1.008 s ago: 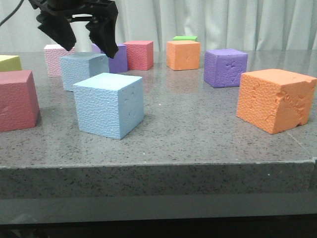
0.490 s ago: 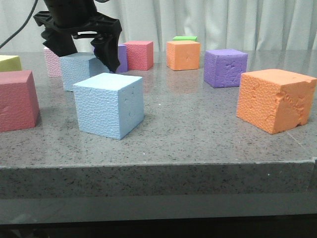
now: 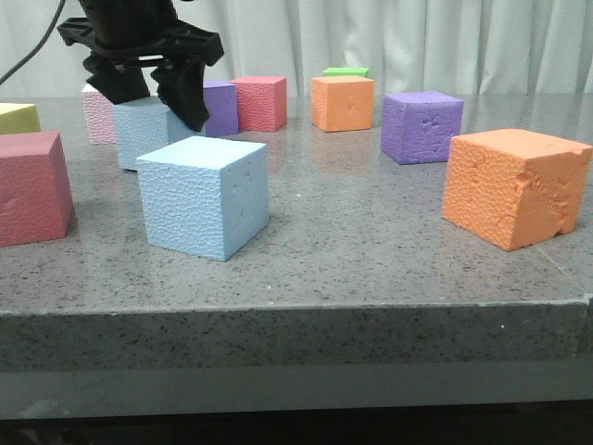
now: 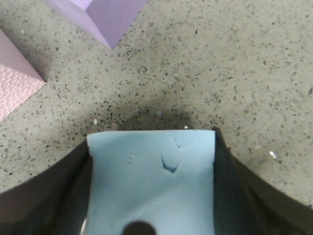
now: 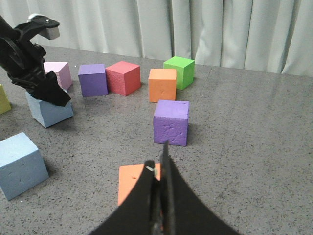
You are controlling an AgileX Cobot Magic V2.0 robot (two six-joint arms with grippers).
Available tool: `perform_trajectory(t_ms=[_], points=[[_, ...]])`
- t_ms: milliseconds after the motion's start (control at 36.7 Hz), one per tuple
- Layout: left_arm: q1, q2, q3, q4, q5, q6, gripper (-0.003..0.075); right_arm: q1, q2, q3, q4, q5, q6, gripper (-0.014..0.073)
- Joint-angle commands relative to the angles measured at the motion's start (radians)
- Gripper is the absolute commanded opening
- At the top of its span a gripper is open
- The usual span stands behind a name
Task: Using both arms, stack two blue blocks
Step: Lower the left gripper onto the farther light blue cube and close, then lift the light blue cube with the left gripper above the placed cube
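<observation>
One far blue block (image 3: 144,130) sits btwn left gripper (image 3: 151,100) fingers, closed on it.

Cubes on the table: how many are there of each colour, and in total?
Blue cubes: 2
Purple cubes: 2
Orange cubes: 2
Red cubes: 2
Pink cube: 1
Green cube: 1
Yellow cube: 1
Total: 11

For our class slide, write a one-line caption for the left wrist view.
Left gripper gripping a blue block on the speckled table, purple cube and pink cube beyond.
</observation>
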Motion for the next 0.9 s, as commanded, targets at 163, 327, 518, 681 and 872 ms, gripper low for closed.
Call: perform_trajectory(t_ms=[163, 327, 518, 681, 872], points=[[-0.008, -0.178, -0.032, -0.026, -0.017, -0.013, 0.0336, -0.007, 0.007, -0.024, 0.022, -0.061, -0.001, -0.0065], [-0.045, -0.228, -0.032, -0.049, 0.069, -0.013, 0.0336, -0.007, 0.007, -0.024, 0.022, -0.061, -0.001, -0.0065], [-0.108, -0.282, -0.032, -0.087, 0.137, 0.021, 0.0336, -0.007, 0.007, -0.024, 0.022, -0.061, -0.001, -0.0065], [-0.148, -0.328, -0.030, -0.112, 0.180, 0.023, 0.0336, -0.007, 0.007, -0.024, 0.022, -0.061, -0.001, -0.0065], [-0.192, -0.385, 0.025, -0.132, 0.178, 0.023, 0.0336, -0.007, 0.007, -0.024, 0.022, -0.059, -0.001, -0.0065]])
